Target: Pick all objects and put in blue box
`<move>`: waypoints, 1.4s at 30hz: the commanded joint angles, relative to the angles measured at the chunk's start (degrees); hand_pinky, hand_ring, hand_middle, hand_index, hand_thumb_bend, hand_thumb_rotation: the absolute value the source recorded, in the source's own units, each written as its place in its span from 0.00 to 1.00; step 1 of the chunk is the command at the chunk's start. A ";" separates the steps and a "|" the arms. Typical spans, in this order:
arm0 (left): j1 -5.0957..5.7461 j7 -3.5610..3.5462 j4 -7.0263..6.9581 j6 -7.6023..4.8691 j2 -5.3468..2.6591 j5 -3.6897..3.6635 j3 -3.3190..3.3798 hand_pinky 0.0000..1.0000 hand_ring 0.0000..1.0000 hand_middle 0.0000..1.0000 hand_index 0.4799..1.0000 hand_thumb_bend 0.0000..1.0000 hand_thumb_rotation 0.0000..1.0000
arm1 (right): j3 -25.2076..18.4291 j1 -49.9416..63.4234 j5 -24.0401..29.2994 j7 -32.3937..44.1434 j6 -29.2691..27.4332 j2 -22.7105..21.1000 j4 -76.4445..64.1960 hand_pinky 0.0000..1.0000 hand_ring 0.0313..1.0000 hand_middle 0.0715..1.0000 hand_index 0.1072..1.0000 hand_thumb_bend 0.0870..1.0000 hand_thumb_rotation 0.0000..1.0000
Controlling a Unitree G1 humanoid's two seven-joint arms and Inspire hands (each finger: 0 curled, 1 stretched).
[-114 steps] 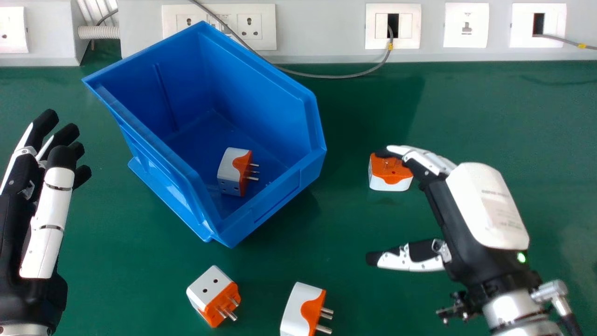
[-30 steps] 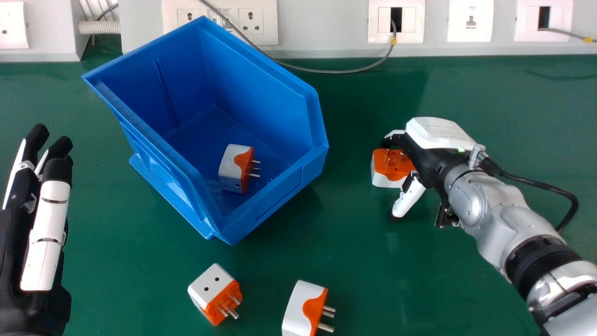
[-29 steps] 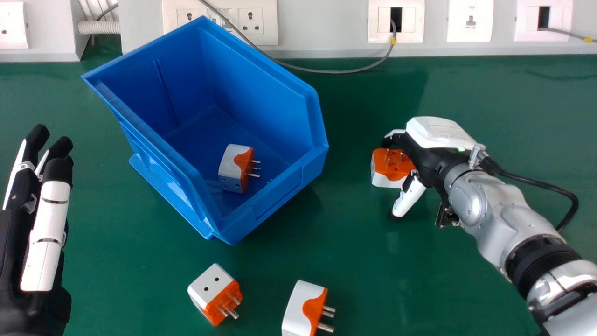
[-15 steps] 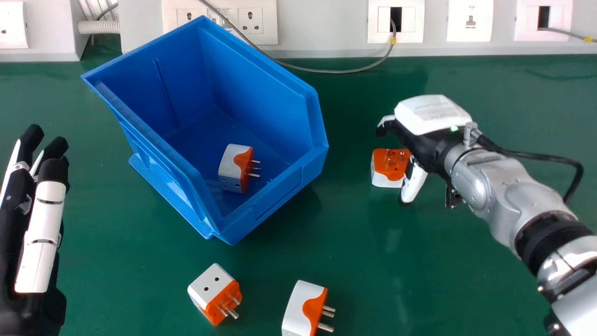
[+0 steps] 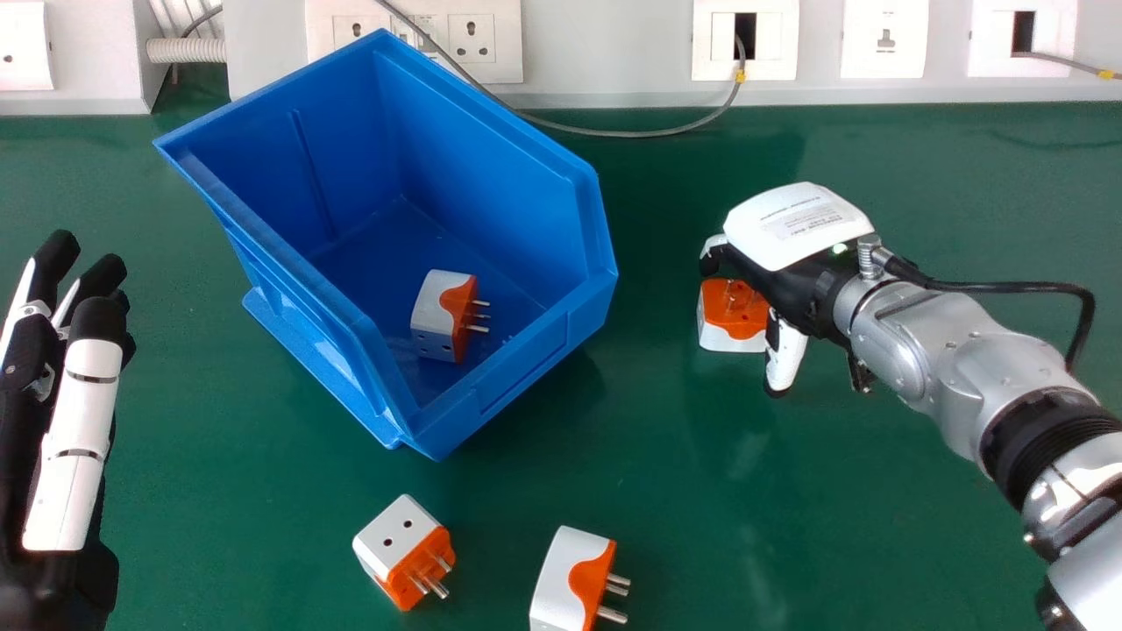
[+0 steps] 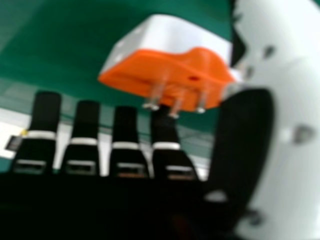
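Four white and orange plug adapters sat before you, and one of them, the pins-up adapter, stood on the green table beneath your right hand. Your fingers reached over its far side, while your thumb came down at its near right side. You had that hand wide, fingers fairly straight, with the adapter in the space between them and the thumb. In the right hand view its orange face and pins were turned towards your palm, close to the thumb; you could not tell whether anything touched it. Across to the left, apart from that hand, you had the blue box, with the boxed adapter lying on its floor, pins to the right. Nearer you, the left loose adapter and the right loose adapter lay on the table, well apart from that hand. Your left hand was at the head view's left edge, fingers extended
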 commanded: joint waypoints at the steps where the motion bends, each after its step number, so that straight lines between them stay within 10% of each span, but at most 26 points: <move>1: 0.30 0.29 -2.05 -0.07 0.79 0.42 0.50 0.94 0.94 0.93 0.91 0.52 0.76 | 0.95 -3.20 -1.32 -2.31 -0.68 -0.86 -0.07 0.70 0.80 0.82 0.75 0.65 0.06; 21: -0.03 -0.16 -2.54 -1.21 0.83 0.93 0.86 0.89 0.92 0.92 0.89 0.47 0.74 | 2.91 -4.08 -4.17 -6.00 -4.09 -1.18 2.40 0.67 0.78 0.79 0.72 0.66 0.04; 42: 0.36 0.33 -6.01 2.83 1.70 1.02 1.39 0.89 0.93 0.92 0.90 0.44 0.75 | 4.16 -3.80 -5.37 -7.36 -7.12 -1.66 2.71 0.64 0.76 0.78 0.70 0.60 0.00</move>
